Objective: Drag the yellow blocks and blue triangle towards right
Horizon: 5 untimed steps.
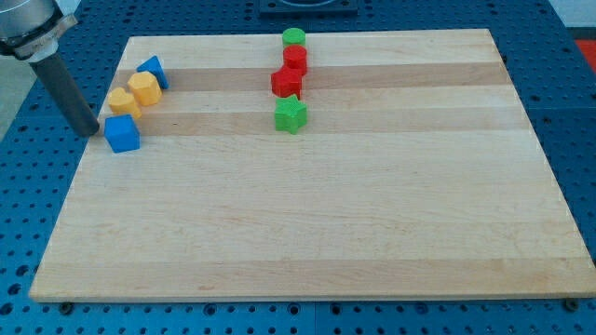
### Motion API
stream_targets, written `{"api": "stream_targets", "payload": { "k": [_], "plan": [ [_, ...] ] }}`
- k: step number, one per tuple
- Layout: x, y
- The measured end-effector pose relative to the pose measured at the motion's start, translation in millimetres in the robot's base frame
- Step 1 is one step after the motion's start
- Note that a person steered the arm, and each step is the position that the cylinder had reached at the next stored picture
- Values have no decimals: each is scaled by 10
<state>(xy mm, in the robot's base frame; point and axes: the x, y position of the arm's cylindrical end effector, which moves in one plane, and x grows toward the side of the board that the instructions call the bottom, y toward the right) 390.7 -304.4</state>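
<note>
Two yellow blocks lie at the board's upper left: a yellow hexagon (144, 88) and a yellow heart-like block (123, 101) touching it on its lower left. The blue triangle (153, 71) sits just above and to the right of the hexagon, touching it. A blue cube (121, 134) lies below the yellow pair. My tip (92, 131) is at the board's left edge, just left of the blue cube and below-left of the yellow blocks, a small gap from the cube.
A green cylinder (294, 37), a red cylinder (295, 59), a red star (286, 81) and a green star (291, 114) stand in a column at the top centre. The wooden board (372, 223) rests on a blue table.
</note>
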Motion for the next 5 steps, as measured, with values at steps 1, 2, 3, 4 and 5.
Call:
{"api": "stream_targets", "payload": {
  "k": [1, 2, 3, 4, 5],
  "plan": [
    [-84, 0],
    [-196, 3],
    [-203, 329],
    [-186, 452],
    [-194, 35]
  ]
}}
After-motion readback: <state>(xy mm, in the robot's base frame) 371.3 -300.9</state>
